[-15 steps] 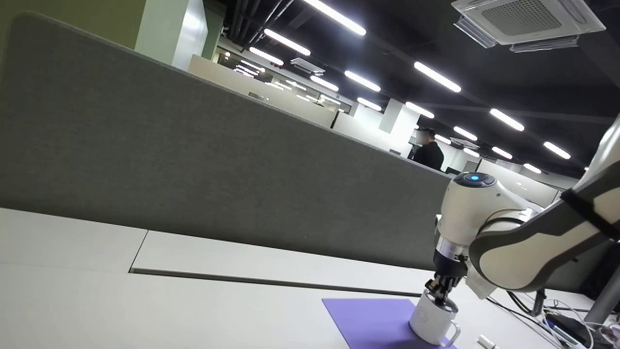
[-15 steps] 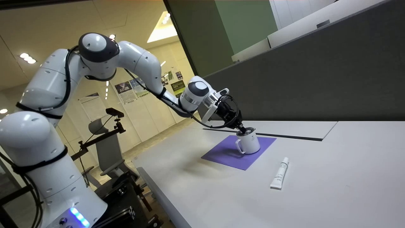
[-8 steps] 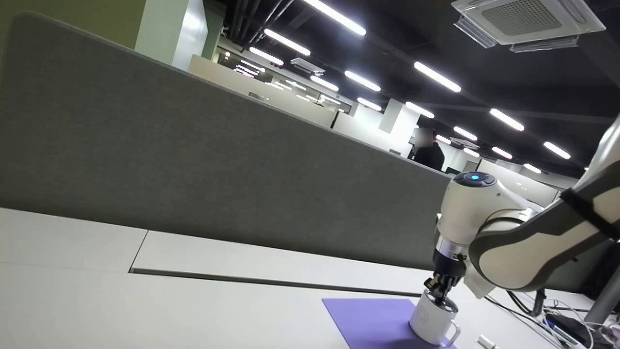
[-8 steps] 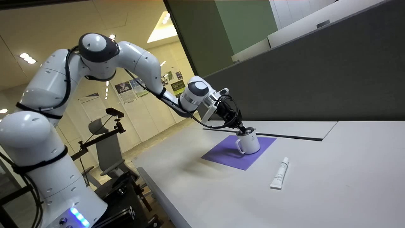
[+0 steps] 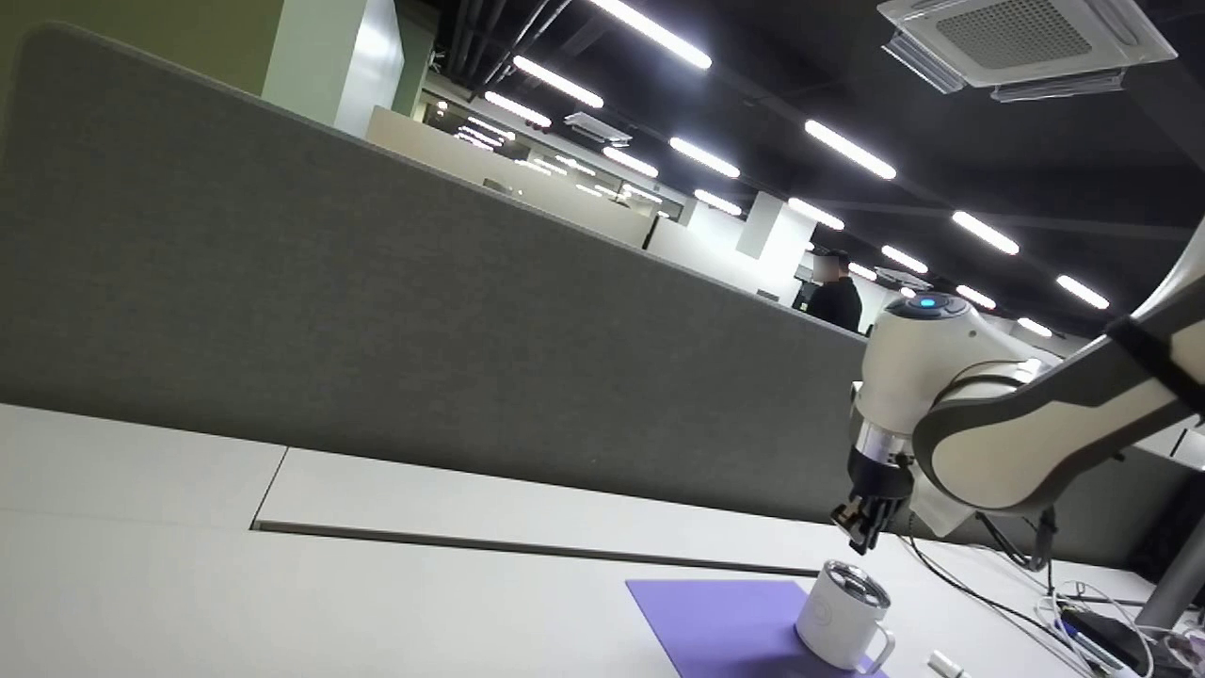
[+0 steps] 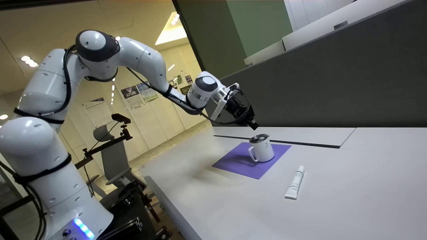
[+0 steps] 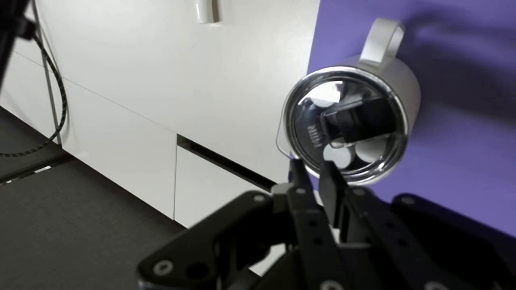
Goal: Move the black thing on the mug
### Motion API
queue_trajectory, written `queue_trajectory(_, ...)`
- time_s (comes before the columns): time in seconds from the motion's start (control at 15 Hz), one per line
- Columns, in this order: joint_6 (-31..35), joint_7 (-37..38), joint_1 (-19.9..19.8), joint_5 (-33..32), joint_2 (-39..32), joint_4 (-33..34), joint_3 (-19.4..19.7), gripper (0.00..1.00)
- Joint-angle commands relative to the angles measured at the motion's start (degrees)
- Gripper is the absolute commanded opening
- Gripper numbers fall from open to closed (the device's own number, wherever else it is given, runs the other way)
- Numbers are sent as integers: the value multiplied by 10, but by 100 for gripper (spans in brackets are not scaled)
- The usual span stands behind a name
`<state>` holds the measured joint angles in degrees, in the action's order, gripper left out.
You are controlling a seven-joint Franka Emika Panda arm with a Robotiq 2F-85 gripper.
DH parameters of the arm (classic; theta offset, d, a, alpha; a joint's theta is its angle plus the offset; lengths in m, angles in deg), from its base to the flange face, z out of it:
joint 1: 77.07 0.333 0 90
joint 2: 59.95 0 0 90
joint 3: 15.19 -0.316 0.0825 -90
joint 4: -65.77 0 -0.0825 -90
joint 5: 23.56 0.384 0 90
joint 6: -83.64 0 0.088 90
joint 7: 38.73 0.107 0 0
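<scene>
The white mug [image 5: 838, 621] stands upright with its handle to the side, and it also shows in an exterior view [image 6: 263, 152] and the wrist view [image 7: 404, 82]. It has a clear lid with a shiny rim. The black thing [image 7: 365, 120] is a small dark slider piece on that lid, right of the lid's middle in the wrist view. My gripper [image 7: 313, 162] is above the mug, apart from it, with a narrow empty gap between the fingertips. It also shows over the mug in both exterior views [image 5: 861, 548] [image 6: 254, 126].
The mug stands on a purple mat [image 6: 237, 166]. A white tube [image 6: 295, 183] lies on the white table [image 6: 360, 186] near the mat. A grey partition [image 5: 452, 311] rises along the back. Cables [image 5: 998, 607] lie on the table near the arm.
My gripper has risen from the mug's lid, where its fingertips were half a second ago, to above the mug. The mug has stayed in place.
</scene>
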<state>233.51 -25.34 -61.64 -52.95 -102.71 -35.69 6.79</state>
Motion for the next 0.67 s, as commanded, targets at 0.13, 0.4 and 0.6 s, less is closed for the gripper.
queue_trajectory(0.13,-119,-85,-33,-3,56,7,-58,61)
queue_trajectory(0.4,-169,-120,-54,-4,74,10,-92,87)
queue_trajectory(0.6,-158,-104,-60,-13,68,7,-99,82)
